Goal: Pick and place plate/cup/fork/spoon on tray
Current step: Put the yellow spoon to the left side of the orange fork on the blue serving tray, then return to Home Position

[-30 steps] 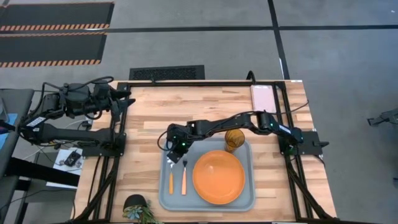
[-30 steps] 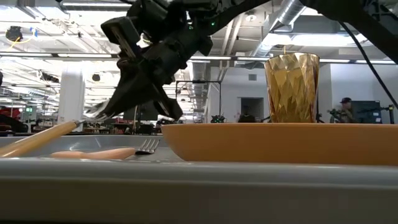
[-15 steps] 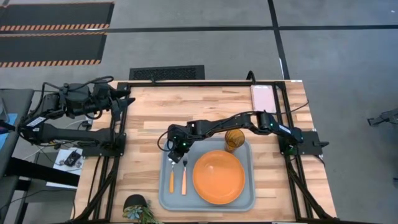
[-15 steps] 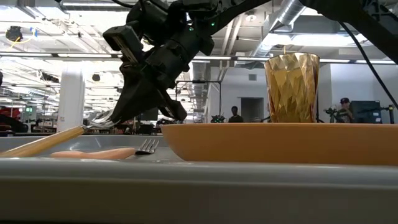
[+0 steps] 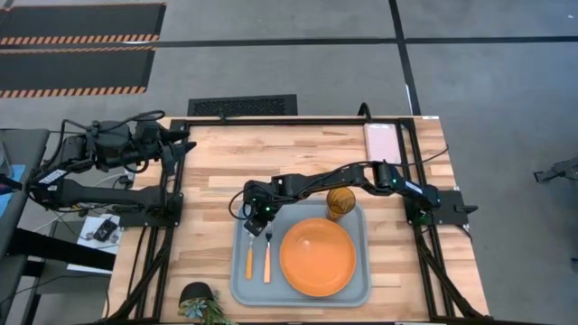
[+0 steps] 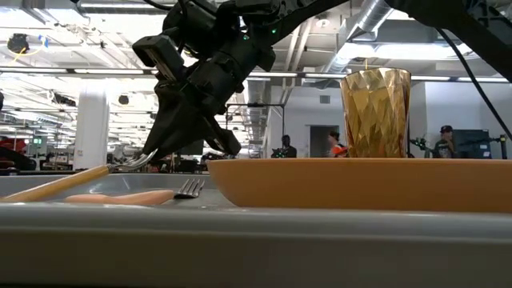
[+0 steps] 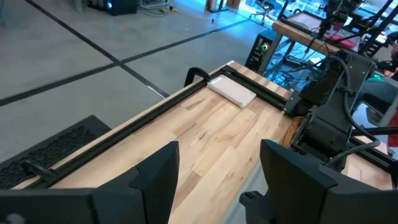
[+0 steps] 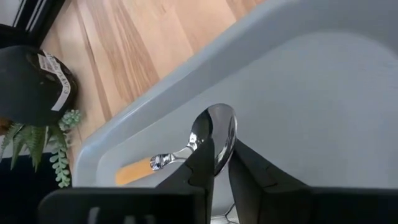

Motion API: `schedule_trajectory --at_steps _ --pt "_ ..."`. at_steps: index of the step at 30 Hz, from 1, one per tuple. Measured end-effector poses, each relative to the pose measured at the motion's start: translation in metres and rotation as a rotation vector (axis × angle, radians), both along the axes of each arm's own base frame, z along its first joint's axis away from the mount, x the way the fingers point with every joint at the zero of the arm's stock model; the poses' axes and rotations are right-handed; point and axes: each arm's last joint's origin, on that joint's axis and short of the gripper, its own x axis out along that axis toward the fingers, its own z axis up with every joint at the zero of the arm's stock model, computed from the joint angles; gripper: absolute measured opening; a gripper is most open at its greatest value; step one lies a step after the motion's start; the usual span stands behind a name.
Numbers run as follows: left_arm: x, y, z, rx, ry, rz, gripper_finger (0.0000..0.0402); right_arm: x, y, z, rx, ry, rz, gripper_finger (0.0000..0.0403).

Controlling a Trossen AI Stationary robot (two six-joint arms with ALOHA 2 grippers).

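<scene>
The pale grey-blue tray lies at the table's near middle. On it are the orange plate, the amber cup upright at the far side, the fork and the spoon, side by side at the tray's left. My right gripper is over the tray's far left corner, opening to let go of the spoon's bowl. My left gripper waits open at the table's far left edge, holding nothing. My right gripper still has the spoon's metal bowl between its two fingertips, coming from above and slanting down. The spoon is tilted: its bowl end is raised a little, and its orange handle slopes down toward the tray floor.
A small pink pad lies at the table's far right. A potted plant stands at the near edge, just left of the tray. The fork's tines lie close beside the spoon. Bare wood lies left of and beyond the tray.
My right gripper has lowered the spoon's bowl end toward the tray, so the spoon now lies flatter than a second ago. Its handle end has stayed low at the tray's left. The gripper is starting to let go of the bowl.
</scene>
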Motion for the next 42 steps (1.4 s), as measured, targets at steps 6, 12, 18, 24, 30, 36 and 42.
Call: schedule_trajectory --at_steps 6,12,18,24,30,36,42 --pt "0.0 0.0 0.0 0.0 0.0 0.0 0.0213 0.0 0.0 0.0 -0.004 0.0 -0.004 0.0073" --pt "0.0 0.0 0.0 0.0 0.0 0.0 0.0213 0.0 0.0 0.0 -0.005 0.0 -0.005 0.0073" --pt "0.0 0.0 0.0 0.0 0.0 0.0 0.0212 0.0 0.0 0.0 -0.007 0.001 -0.009 0.0073" --pt "0.0 0.0 0.0 0.0 0.0 -0.001 0.0213 0.001 -0.005 0.0 -0.004 -0.003 -0.017 0.0073" --pt "-0.001 -0.001 0.008 0.001 -0.082 -0.016 0.0213 -0.007 -0.023 0.046 -0.016 -0.107 -0.033 0.0073" --pt "-0.015 -0.005 0.038 0.096 -0.205 -0.11 0.0212 -0.039 -0.036 0.143 -0.136 -0.369 0.039 0.0072" --pt "-0.027 -0.007 0.044 0.129 -0.178 -0.128 0.0213 -0.11 -0.035 0.246 -0.334 -0.614 0.172 0.0072"
